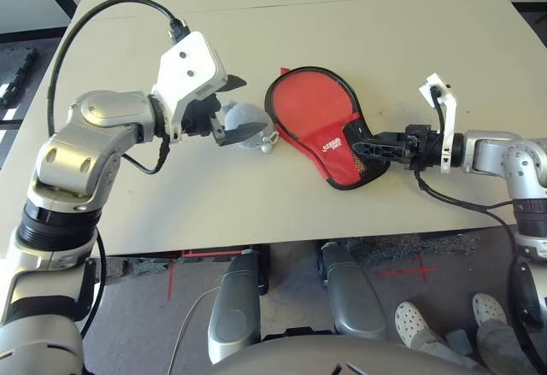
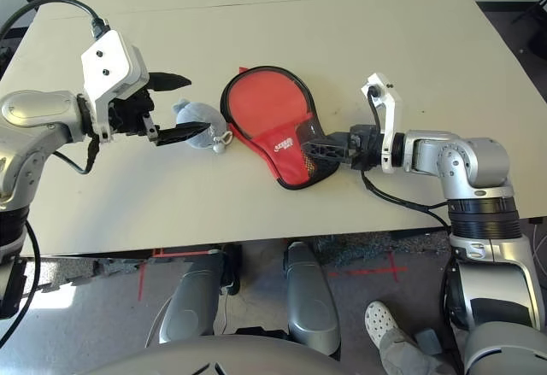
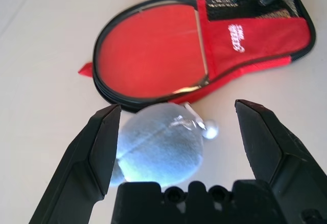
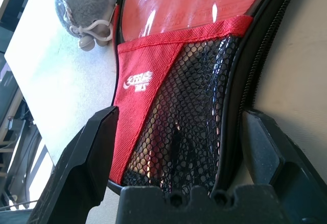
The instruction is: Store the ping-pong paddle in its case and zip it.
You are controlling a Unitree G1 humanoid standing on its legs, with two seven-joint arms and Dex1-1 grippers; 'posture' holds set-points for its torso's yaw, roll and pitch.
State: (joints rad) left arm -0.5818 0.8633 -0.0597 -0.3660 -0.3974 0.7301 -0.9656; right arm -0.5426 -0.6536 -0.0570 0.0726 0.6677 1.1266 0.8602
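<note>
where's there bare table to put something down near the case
Free: the wide stretch of table beyond the case, and the front strip between case and table edge. Crowded: the pouch against the case's left side with the left gripper over it; the right gripper at the case's narrow end.

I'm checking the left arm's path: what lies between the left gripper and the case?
A small grey pouch lies on the table between the open left gripper and the case, beside the case's round end. The left wrist view shows it plainest.
</note>
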